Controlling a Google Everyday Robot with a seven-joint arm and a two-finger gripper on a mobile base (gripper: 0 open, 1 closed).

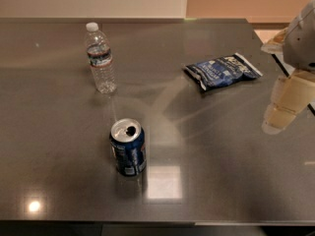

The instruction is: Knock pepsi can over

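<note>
The pepsi can (128,148) is a small dark blue can with an opened silver top. It stands upright on the grey table (59,132), left of centre and near the front edge. My gripper (278,119) hangs at the right edge of the view, above the table's right side. It is far to the right of the can and not touching it.
A clear plastic water bottle (101,59) stands upright behind the can at the back left. A flat blue snack bag (221,71) lies at the back right, between the can and the arm. The table's front edge runs close below the can.
</note>
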